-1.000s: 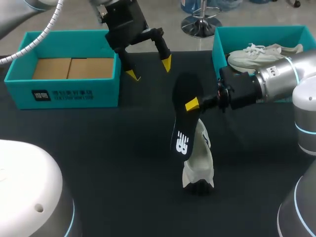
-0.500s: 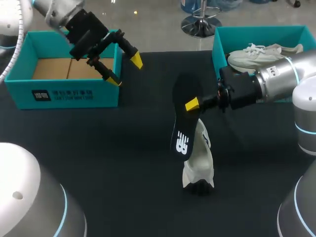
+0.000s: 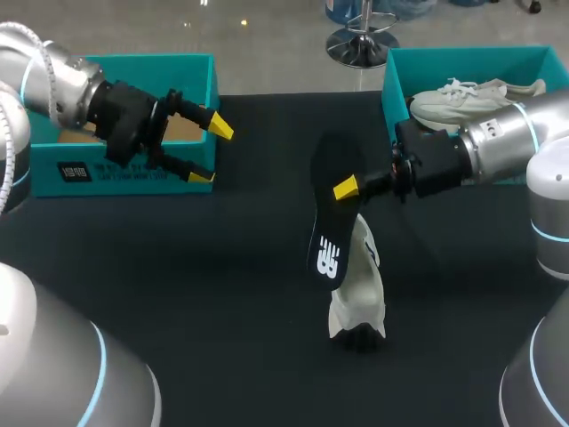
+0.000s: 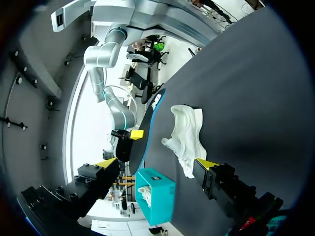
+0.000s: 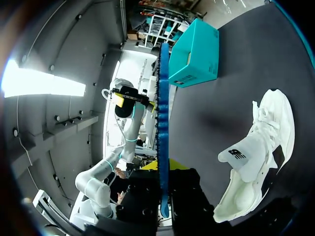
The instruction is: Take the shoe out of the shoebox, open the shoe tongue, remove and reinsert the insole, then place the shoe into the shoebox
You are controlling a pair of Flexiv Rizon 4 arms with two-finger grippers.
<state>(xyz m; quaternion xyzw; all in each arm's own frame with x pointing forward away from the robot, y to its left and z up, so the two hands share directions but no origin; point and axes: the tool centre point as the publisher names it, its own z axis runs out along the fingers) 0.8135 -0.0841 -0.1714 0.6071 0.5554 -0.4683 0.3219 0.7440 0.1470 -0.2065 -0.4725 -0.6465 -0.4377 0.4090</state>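
My right gripper (image 3: 348,189) is shut on a black insole (image 3: 329,222) and holds it up on edge above the table's middle. From the right wrist view the insole (image 5: 163,113) runs edge-on straight out from between the fingers of that gripper (image 5: 164,169). A white shoe (image 3: 359,294) lies on the black table under the insole's lower end, its opening showing (image 5: 256,157). My left gripper (image 3: 212,151) is open and holds nothing, in front of the left teal box (image 3: 191,76). Ahead of its spread fingers (image 4: 156,163) lie the shoe (image 4: 187,135) and the insole (image 4: 147,130).
The teal shoebox (image 3: 400,98) at the back right holds a second white shoe (image 3: 471,93). The left teal box has brown cardboard inside. The table (image 3: 222,267) between the left gripper and the shoe is bare black surface.
My left arm has swung from the back middle, near the insole's top, leftward and down to the left box's front, with its gripper staying open. The right arm and insole have not moved.
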